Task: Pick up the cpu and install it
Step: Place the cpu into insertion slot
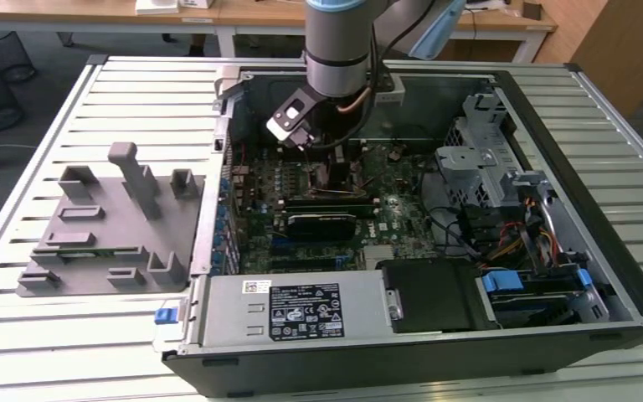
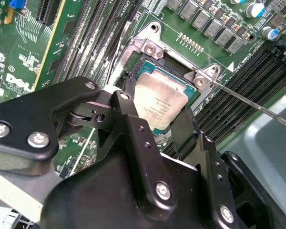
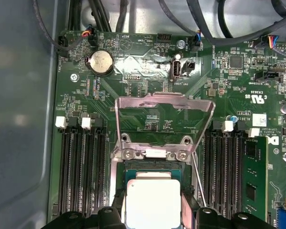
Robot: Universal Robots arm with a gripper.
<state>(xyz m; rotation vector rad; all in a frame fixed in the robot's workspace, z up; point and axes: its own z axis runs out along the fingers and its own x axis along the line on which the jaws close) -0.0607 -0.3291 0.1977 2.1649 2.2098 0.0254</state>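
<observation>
One cpu (image 3: pixel 152 202) lies silvery top up at the single open socket (image 3: pixel 152 164), whose one hinged metal frame (image 3: pixel 164 101) stands raised. One gripper (image 2: pixel 155 112) straddles it: two fingers (image 2: pixel 133 129) against opposite edges, jaws closed on the chip.

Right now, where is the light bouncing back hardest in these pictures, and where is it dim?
In the first wrist view, glare washes the raised metal socket cover and the board beside it; in the second wrist view the cpu gleams pale; in the exterior view the slatted table is bright, while the computer case is darker inside.
</observation>
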